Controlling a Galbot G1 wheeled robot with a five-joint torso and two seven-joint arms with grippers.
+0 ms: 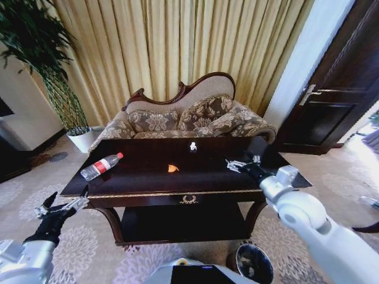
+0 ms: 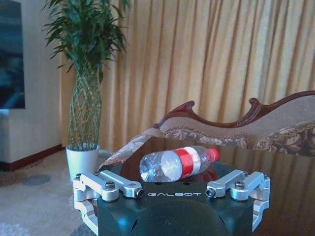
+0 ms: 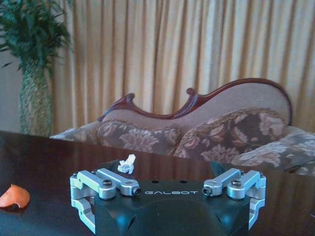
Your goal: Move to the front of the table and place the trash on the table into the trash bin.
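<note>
The dark glossy table (image 1: 213, 177) stands before me. A clear bottle (image 1: 102, 166) with a red label and cap lies on its side near the left end. A small orange scrap (image 1: 172, 168) rests mid-table, and a tiny white piece (image 1: 193, 146) sits toward the back edge. My left gripper (image 1: 61, 206) hangs open off the table's front left corner, facing the bottle (image 2: 178, 163) at tabletop height. My right gripper (image 1: 232, 165) is open low over the table's right part, with the white piece (image 3: 127, 164) ahead of it and the orange scrap (image 3: 14, 196) off to one side. The trash bin (image 1: 254, 263) stands on the floor at front right.
A carved-back patterned sofa (image 1: 189, 118) sits right behind the table. A tall plant in a white pot (image 1: 81, 139) stands at the left, yellow curtains hang behind, and a dark door (image 1: 331, 89) is at the right. Patterned carpet lies around the table.
</note>
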